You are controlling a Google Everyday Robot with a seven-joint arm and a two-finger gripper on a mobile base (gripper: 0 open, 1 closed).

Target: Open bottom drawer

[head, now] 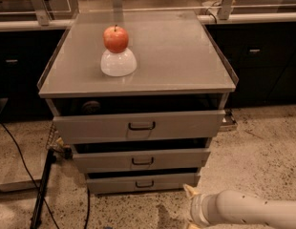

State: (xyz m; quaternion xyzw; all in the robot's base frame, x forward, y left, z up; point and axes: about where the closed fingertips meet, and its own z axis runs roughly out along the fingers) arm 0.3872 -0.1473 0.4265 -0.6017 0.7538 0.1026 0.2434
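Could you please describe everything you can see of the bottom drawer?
The bottom drawer is grey, metal-looking, with the narrowest, shallowest front of three, just above the floor. A small dark loop handle sits at its centre. A dark gap shows above its front, beneath the middle drawer. The claw hangs by its lower right corner, away from the handle.

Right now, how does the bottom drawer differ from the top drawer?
The bottom drawer has the narrowest, shallowest front; the top drawer the widest, tallest. The gripper is by the bottom drawer's lower right corner, well below the top drawer. Both are grey with dark centre handles.
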